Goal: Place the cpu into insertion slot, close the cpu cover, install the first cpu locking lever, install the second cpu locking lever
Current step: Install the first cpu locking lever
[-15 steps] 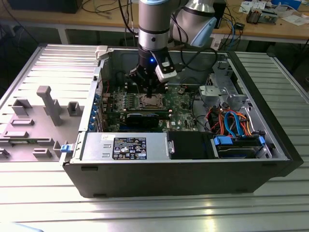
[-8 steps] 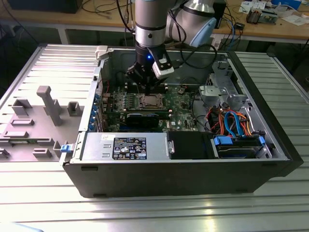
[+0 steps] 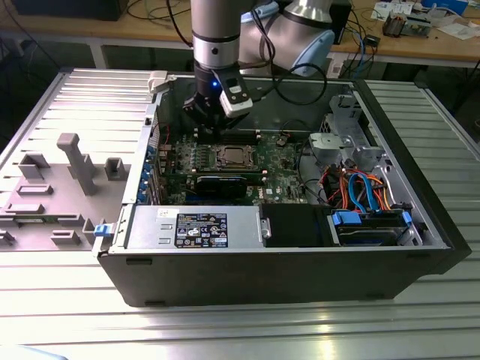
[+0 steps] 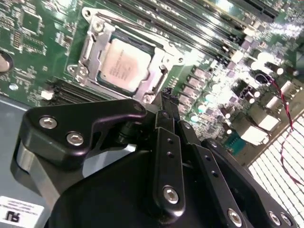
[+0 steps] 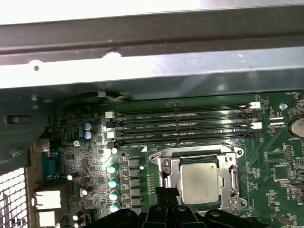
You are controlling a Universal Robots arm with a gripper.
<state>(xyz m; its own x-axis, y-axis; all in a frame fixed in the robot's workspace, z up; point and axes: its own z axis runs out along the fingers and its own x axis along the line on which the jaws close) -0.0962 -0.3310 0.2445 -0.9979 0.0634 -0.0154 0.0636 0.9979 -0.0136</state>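
The cpu [image 4: 124,65] lies flat in the insertion slot [image 4: 159,76] on the green board, its silver-grey top facing up. The cpu cover [image 4: 88,50] lies down around it as a silvery frame, with the chip showing through the cut-out. A thin lever rod [image 5: 190,153] runs along a socket edge crosswise to the memory slots. My gripper [image 4: 166,97] hangs just above the board beside a corner of the socket, its black fingers [image 4: 167,142] pressed together with nothing between them. In the exterior view the gripper [image 3: 211,127] is a little behind the cpu [image 3: 231,156].
The open computer case [image 3: 270,270] lies on a ribbed metal table. Long memory slots [image 5: 183,124] run beside the socket, and a black expansion card [image 3: 221,182] lies in front of it. A power supply [image 3: 195,227], drive bay and cables [image 3: 360,187] fill the rest. Grey fixtures [image 3: 75,161] stand at the exterior view's left.
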